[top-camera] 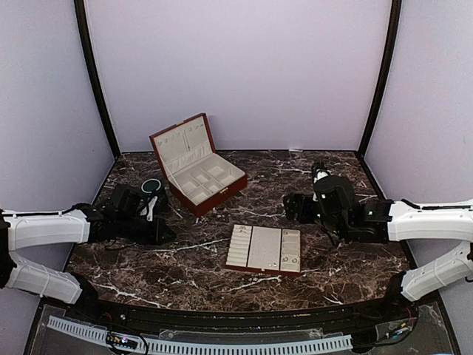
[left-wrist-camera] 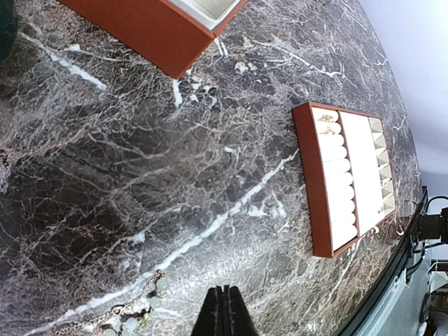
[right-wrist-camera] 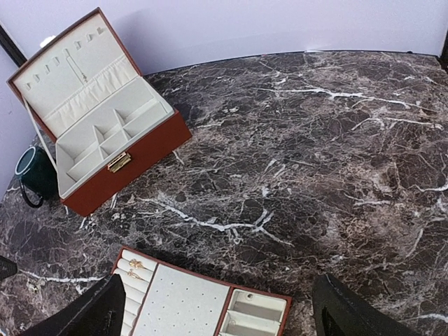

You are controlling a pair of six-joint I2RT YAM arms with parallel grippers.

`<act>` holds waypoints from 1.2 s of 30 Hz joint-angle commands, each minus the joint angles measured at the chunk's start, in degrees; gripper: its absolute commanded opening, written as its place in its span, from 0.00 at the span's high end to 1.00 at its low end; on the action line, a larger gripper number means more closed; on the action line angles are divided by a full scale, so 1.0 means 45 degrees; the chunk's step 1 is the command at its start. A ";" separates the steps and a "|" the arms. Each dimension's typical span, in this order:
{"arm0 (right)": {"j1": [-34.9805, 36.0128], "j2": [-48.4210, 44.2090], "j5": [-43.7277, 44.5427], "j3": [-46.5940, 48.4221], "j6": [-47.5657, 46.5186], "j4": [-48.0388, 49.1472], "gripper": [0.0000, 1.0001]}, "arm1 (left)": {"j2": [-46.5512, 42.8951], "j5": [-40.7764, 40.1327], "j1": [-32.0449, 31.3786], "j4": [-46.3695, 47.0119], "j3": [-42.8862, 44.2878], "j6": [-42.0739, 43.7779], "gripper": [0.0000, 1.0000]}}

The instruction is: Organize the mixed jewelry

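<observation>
Two tiny gold rings (right-wrist-camera: 136, 265) sit on the ring rolls at one end of the flat cream-lined tray (right-wrist-camera: 183, 304); they also show in the left wrist view (left-wrist-camera: 326, 119). A small stud-like piece (right-wrist-camera: 250, 296) lies in one of the tray's end compartments. A pale bead chain (left-wrist-camera: 129, 318) lies on the marble just left of my left gripper (left-wrist-camera: 224, 311), which is shut and empty. My right gripper (right-wrist-camera: 220, 315) is wide open and empty, above the tray's far edge. In the top view the tray (top-camera: 264, 249) lies between the left gripper (top-camera: 166, 231) and the right gripper (top-camera: 290, 208).
The red-brown wooden box (top-camera: 198, 164) stands open at the back left, its cream compartments (right-wrist-camera: 105, 133) showing. A dark green cup (top-camera: 152, 185) stands beside it, close to my left arm. The marble table (top-camera: 325, 259) ends in a curved front edge.
</observation>
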 commanded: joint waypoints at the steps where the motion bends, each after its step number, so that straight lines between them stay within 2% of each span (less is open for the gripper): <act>1: -0.0649 -0.0573 -0.0438 -0.0342 -0.0201 0.0165 0.06 | -0.0353 -0.0174 -0.0063 -0.0086 0.0161 0.0084 1.00; 11: -0.1002 -0.0866 -0.0864 -0.0958 0.0113 0.0414 0.06 | 0.0971 -0.1838 -0.0442 -0.2385 0.0820 0.1720 0.85; 18: -0.1021 -0.0832 -0.0943 -0.1163 0.0306 0.0628 0.06 | 0.1030 -0.2127 -0.0511 -0.2935 0.0802 0.1844 0.74; 27: -0.1041 -0.0722 -0.0956 -0.1047 0.0194 0.0676 0.06 | 0.1414 -0.2167 -0.0514 -0.2774 0.0542 0.1862 0.69; 36: -0.1070 -0.0704 -0.0964 -0.1044 0.0242 0.0654 0.06 | 0.2074 -0.1988 -0.0631 -0.2633 0.0534 0.2017 0.69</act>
